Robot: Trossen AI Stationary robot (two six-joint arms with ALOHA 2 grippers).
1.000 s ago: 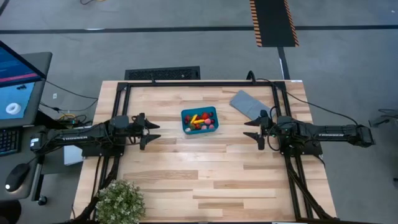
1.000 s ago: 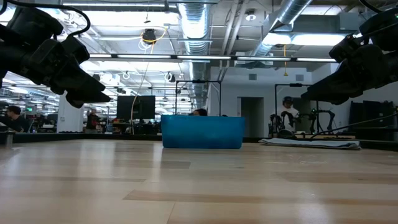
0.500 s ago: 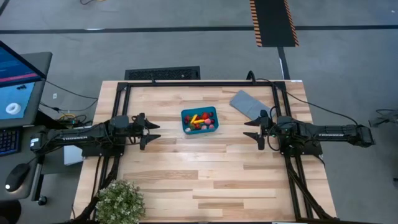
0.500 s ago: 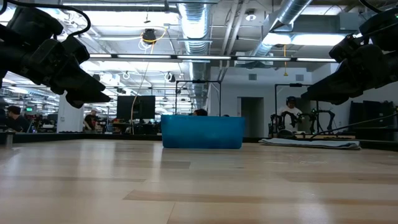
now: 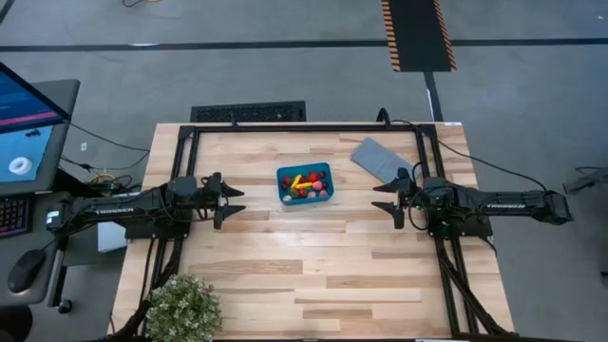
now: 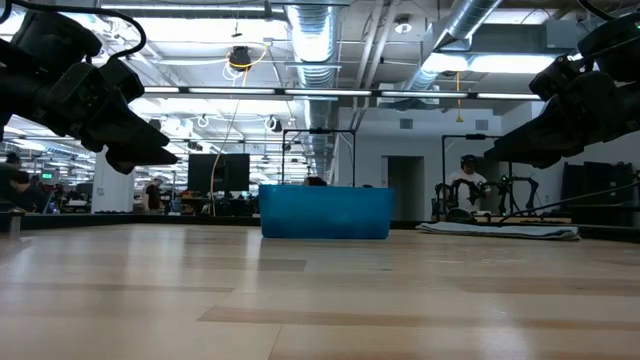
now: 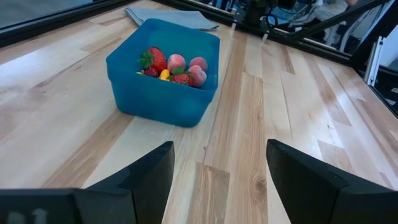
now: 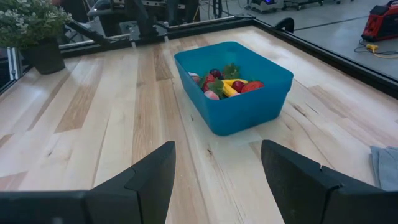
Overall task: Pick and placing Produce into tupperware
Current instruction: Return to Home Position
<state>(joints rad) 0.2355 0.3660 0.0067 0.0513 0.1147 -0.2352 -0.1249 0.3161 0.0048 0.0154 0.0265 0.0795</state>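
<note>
Table [image 5: 313,275]: a light wooden slab top with a dark frame along its edges; both arms reach in over it from opposite sides.
Left arm [image 5: 133,206]: stretched level over the table's left edge, pointing toward the middle.
Right arm [image 5: 494,203]: mirrors it over the right edge, also pointing toward the middle.
Plant [image 5: 182,309]: a bushy green plant at the near left corner, well apart from everything else.
Cloth [image 5: 380,158]: folded flat and grey, lying at an angle on the wood near the far right, just beyond the right arm's wrist.
Tupperware [image 7: 161,99]: a teal-blue tub standing upright on the far-centre of the table, between the two grippers and touched by neither.
Left gripper [image 5: 234,201]: held above the wood to the left of the tub, fingers spread apart with nothing between them.
Right gripper [image 5: 382,198]: held above the wood to the right of the tub, near the cloth, fingers likewise spread and empty.
Produce [image 7: 177,65]: all heaped inside the tub, with red strawberries, pink rounded fruits, a dark red berry and yellow-orange pieces, with green leaf tops showing.
</note>
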